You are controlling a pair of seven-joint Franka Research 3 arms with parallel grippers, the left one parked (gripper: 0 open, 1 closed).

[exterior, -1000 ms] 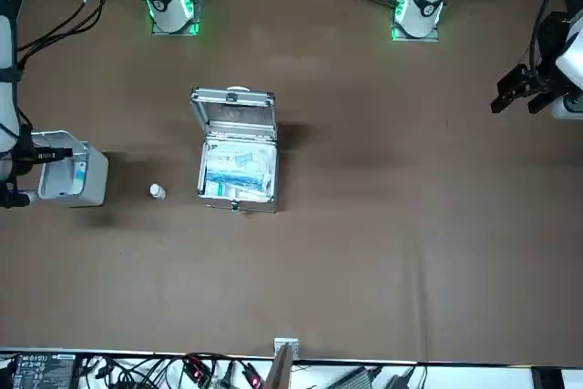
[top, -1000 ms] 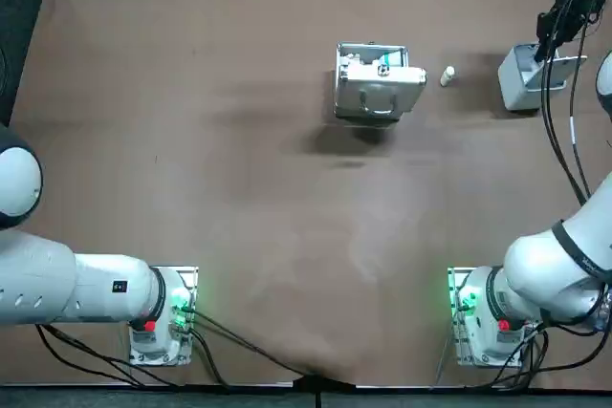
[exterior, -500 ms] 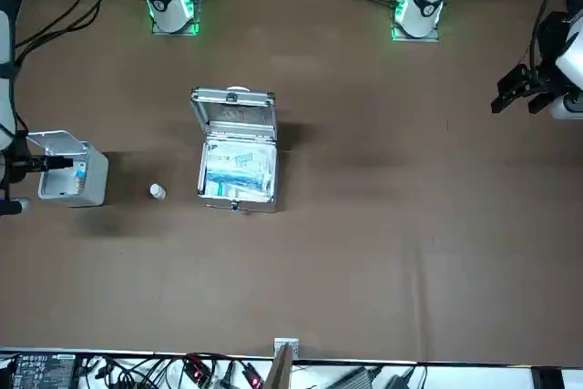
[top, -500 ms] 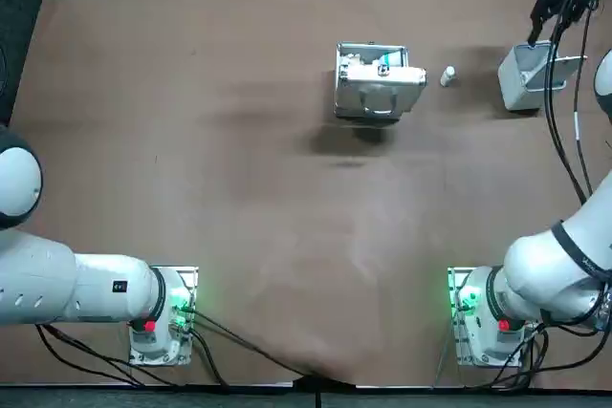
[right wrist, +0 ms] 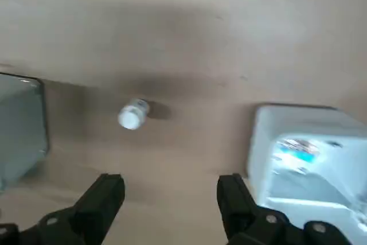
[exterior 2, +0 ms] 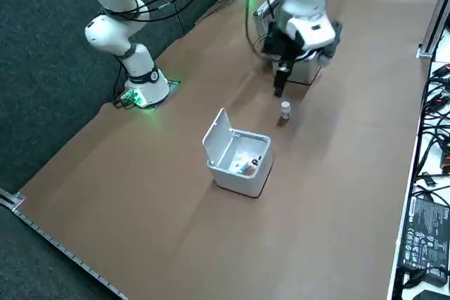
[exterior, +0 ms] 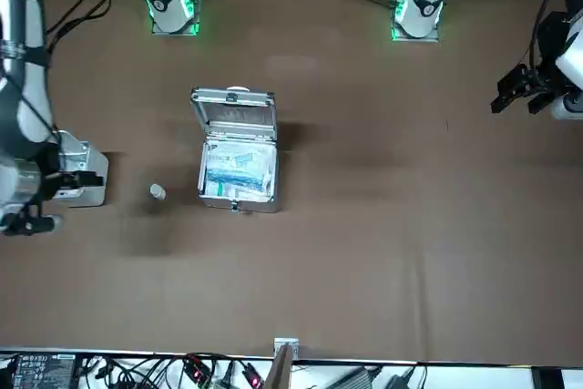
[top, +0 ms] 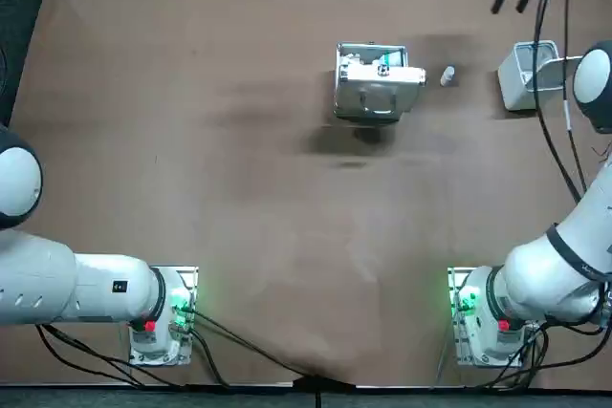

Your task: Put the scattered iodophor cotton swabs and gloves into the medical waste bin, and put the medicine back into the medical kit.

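Relocated since the earlier frame: the right gripper [right wrist: 169, 186], carried off the medical waste bin [top: 529, 78] toward the table's far edge. At centre the medical kit [top: 378, 83] is noted open. The medicine bottle [top: 448, 75] is found on the table [top: 239, 188] between kit and bin, apart from both. Gripper fingers are held apart, empty. The bin lid is raised; waste is seen inside.

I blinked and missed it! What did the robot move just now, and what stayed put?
The right gripper, open and empty, moved from over the waste bin sideways towards the medicine bottle. Nothing was visibly grabbed or dropped. The bin, the bottle and the open medical kit stayed where they were.
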